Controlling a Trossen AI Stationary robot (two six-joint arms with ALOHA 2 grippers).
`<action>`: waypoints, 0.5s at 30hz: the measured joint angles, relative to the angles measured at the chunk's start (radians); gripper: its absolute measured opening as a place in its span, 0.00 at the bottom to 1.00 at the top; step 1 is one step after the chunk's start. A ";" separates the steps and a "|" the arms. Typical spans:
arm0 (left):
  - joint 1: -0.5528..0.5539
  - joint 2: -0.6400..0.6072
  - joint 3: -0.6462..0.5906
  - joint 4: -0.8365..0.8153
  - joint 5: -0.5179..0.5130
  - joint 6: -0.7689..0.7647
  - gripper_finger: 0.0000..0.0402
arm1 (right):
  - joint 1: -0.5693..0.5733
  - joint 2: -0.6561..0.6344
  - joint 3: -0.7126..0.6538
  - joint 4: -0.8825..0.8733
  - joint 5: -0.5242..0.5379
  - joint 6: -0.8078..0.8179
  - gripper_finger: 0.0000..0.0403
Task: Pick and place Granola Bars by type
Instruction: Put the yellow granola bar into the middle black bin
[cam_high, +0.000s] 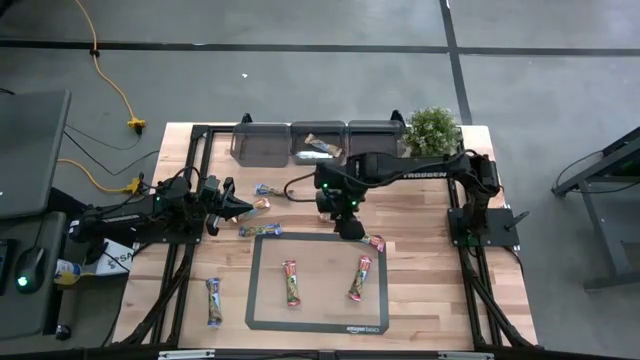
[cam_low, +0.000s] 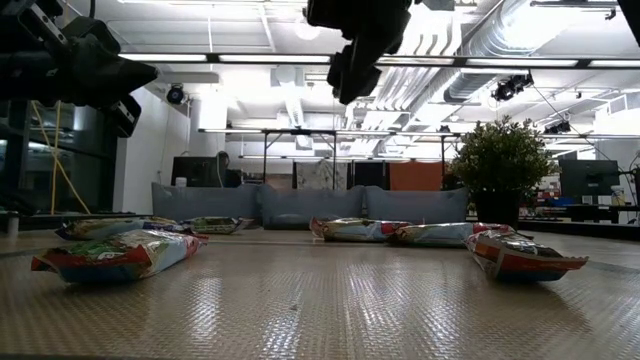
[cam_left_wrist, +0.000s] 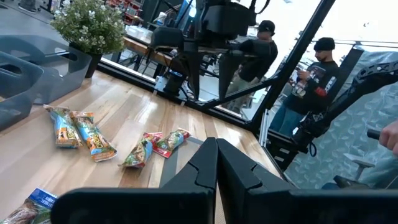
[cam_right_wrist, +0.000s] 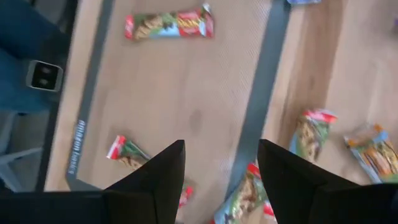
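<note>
Several granola bars lie flat and apart. On the dark-framed mat (cam_high: 255, 300) lie a red-green bar (cam_high: 290, 282) and another (cam_high: 362, 278). A third (cam_high: 377, 243) sits by the mat's far right corner. A blue bar (cam_high: 260, 230) and two more (cam_high: 265, 190) lie left of it, and one (cam_high: 213, 300) lies near the table's front. One bar (cam_high: 322, 147) is in the middle bin. My right gripper (cam_right_wrist: 221, 168) hangs open, high above the mat's far edge (cam_high: 345, 225). My left gripper (cam_left_wrist: 216, 163) is shut and empty, held level above the table's left part (cam_high: 245, 207).
Three dark bins (cam_high: 260, 142) stand in a row at the far edge, with a small potted plant (cam_high: 432, 130) to their right. People (cam_left_wrist: 314, 74) stand beyond the table. Bare mat surface lies between the two bars on it.
</note>
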 joint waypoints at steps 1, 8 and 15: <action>0.000 0.000 0.000 0.000 0.000 0.000 0.00 | 0.004 0.000 0.000 -0.010 0.024 0.013 0.46; 0.000 0.000 0.000 0.000 0.000 0.000 0.00 | 0.022 0.000 0.000 -0.072 0.332 0.033 0.46; 0.000 0.000 0.000 0.000 0.000 0.000 0.00 | 0.002 0.021 0.001 0.005 0.368 -0.216 0.46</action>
